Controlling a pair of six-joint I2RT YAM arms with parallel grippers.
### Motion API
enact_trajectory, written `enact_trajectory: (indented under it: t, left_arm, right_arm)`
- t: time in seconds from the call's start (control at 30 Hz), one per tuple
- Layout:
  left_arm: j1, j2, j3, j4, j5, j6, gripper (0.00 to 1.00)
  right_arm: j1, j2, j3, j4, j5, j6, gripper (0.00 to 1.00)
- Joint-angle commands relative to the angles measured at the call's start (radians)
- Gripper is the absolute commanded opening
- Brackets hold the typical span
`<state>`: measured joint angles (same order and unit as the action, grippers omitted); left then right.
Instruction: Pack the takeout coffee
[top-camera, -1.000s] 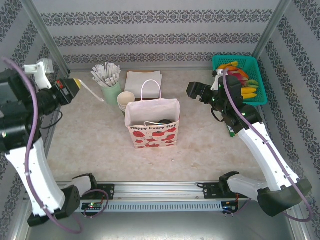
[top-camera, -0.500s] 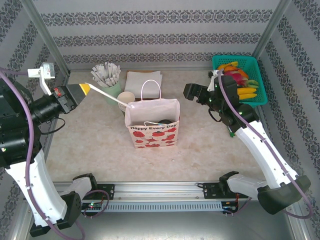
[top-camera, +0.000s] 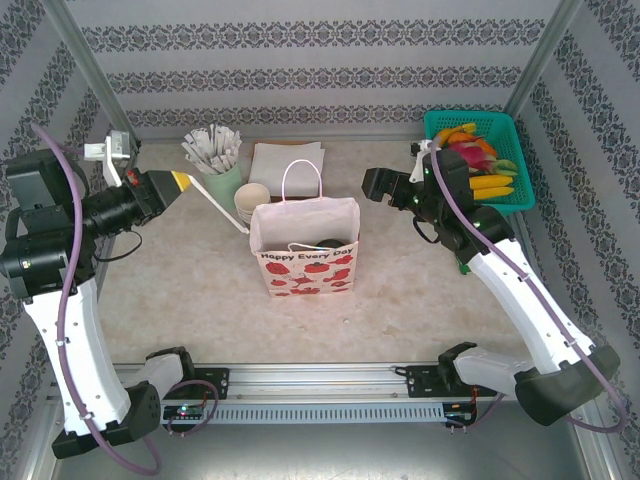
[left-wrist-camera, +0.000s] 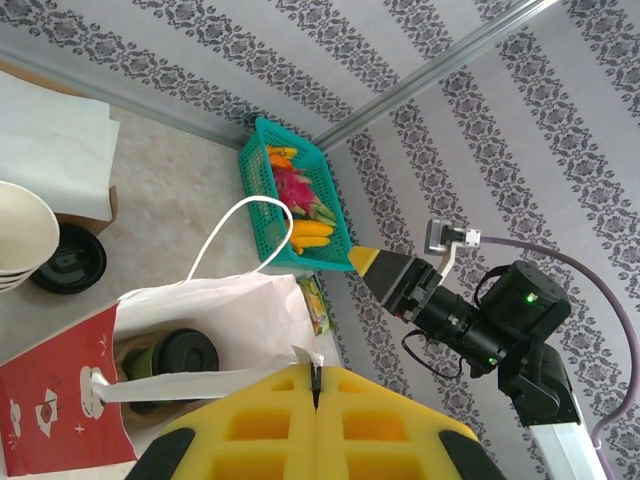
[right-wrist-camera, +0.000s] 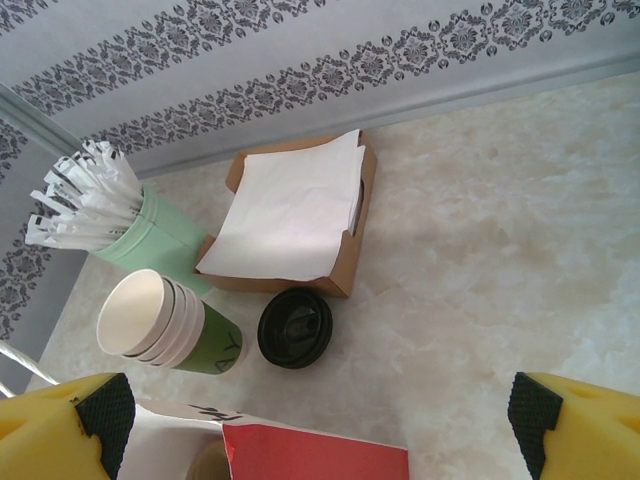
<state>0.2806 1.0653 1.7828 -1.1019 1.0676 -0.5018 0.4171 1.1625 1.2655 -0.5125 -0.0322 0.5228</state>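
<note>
Left wrist view: the lidded coffee cup (left-wrist-camera: 147, 362) stands inside the paper bag (left-wrist-camera: 55, 405), lower left. We judge it light, crushable and spillable; grip the wall below the lid (left-wrist-camera: 187, 352). The left end effector (left-wrist-camera: 315, 372) pinches a white stick (left-wrist-camera: 200, 383); the right end effector (top-camera: 372, 187) gapes wide.

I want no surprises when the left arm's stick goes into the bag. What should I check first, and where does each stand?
1. Olive-green paper cup with round black plastic lid inside the red-and-white paper bag: ok.
2. Bag upright, mouth open: ok.
3. Left tool shut on the thin white paper-wrapped stick: ok.
4. Stick's free end over the bag mouth: cannot tell; it lies at the bag's left rim.
5. Right tool open, apart from the bag: ok.
</note>
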Motion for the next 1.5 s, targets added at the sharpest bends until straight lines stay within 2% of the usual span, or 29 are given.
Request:
enact_trajectory:
  t: [0.0,0.17,0.3,0.47,0.57,0.77,1.03,1.17,1.23,1.27,1.33,1.4,1.47]
  left_arm:
    - [-0.012,-0.003,0.038,0.044,-0.015,0.024,0.00]
    - [-0.015,0.008,0.053,0.085,-0.004,-0.001,0.00]
    - [-0.050,0.003,0.048,0.101,-0.008,-0.016,0.00]
    - [-0.180,0.007,-0.028,0.132,-0.067,-0.026,0.00]
    - [-0.286,0.042,-0.026,0.058,-0.191,0.032,0.00]
    - [-0.392,0.105,-0.015,-0.058,-0.376,0.153,0.00]
    - [-0.648,0.284,0.095,-0.248,-0.692,0.284,0.00]
    - [-0.798,0.405,0.148,-0.269,-0.716,0.322,0.01]
    - [-0.856,0.467,0.168,-0.268,-0.716,0.332,0.08]
    - [-0.883,0.498,0.178,-0.264,-0.700,0.339,0.16]
    - [-0.920,0.536,0.203,-0.253,-0.661,0.363,0.48]
    - [-0.933,0.523,0.206,-0.226,-0.668,0.378,0.70]
    - [-0.930,0.453,0.162,-0.175,-0.750,0.370,0.92]
  right_arm:
    - [0.015,0.011,0.033,-0.010,0.005,-0.022,0.98]
    - [0.020,0.013,0.032,-0.013,0.009,-0.030,0.98]
    - [0.022,0.017,0.032,-0.015,0.014,-0.033,0.98]
    - [0.027,0.029,0.035,-0.012,0.013,-0.032,0.98]
    - [0.032,0.035,0.040,-0.017,0.010,-0.034,0.98]
    - [0.038,0.028,0.037,-0.039,0.026,-0.053,0.98]
    - [0.040,0.016,0.026,-0.061,0.039,-0.070,0.98]
    - [0.042,0.015,0.016,-0.061,0.041,-0.072,0.98]
    - [0.042,0.015,0.011,-0.062,0.034,-0.073,0.98]
    - [0.042,0.014,0.008,-0.063,0.026,-0.073,0.98]
    - [0.042,0.017,0.002,-0.063,-0.003,-0.074,0.98]
    - [0.041,0.023,-0.004,-0.070,-0.045,-0.080,0.98]
    - [0.041,0.033,-0.014,-0.082,-0.094,-0.081,0.98]
